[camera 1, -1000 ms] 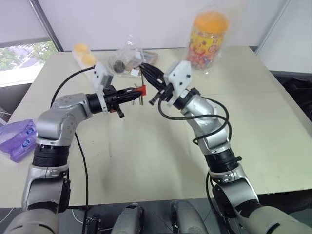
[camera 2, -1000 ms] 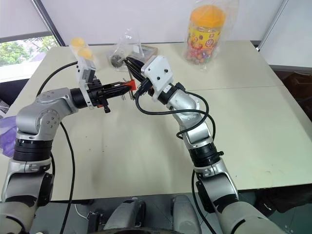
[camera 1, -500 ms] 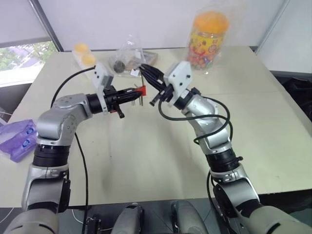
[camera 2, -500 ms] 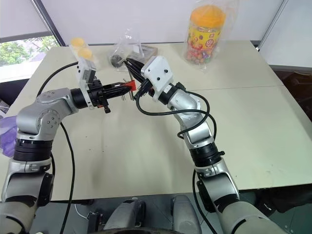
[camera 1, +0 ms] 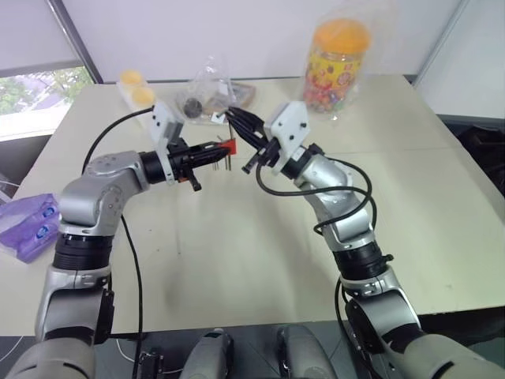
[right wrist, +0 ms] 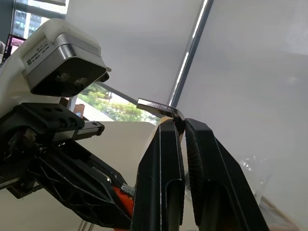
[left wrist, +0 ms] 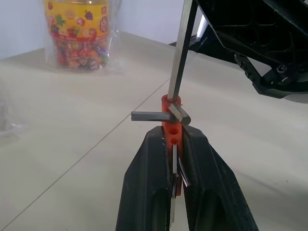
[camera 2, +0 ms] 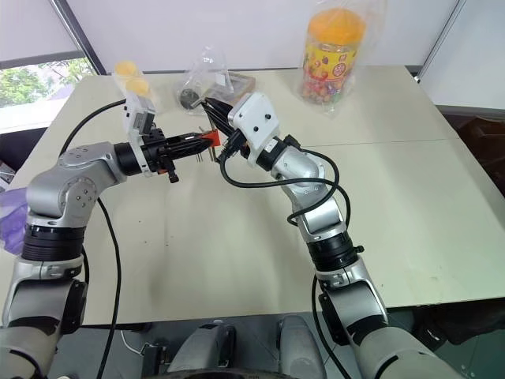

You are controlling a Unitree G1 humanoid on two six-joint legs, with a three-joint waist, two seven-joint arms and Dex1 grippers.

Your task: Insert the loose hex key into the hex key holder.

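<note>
Left wrist view looks along the left fingers, which are clamped on the hex key holder; the red-orange block stands out past their tips, with holes down its face and short dark keys sticking out sideways just beyond them. The loose hex key runs as a thin grey rod from the right fingers above straight to the far end of the holder, its lower end meeting the block at the top hole; how deep it sits cannot be told.

Right wrist view shows the right fingers clenched on the bend of the loose hex key, its short leg jutting sideways just past their tips, and the left arm's holder lies below them.

From the head, the two sets of fingers meet tip to tip above the worktop, the left ones level, the right ones angled over the holder from beside it.

Behind the right fingers stands a bagged jar of sweets with an orange lid; its printed label is colourful, but no writing on it can be read.
</note>
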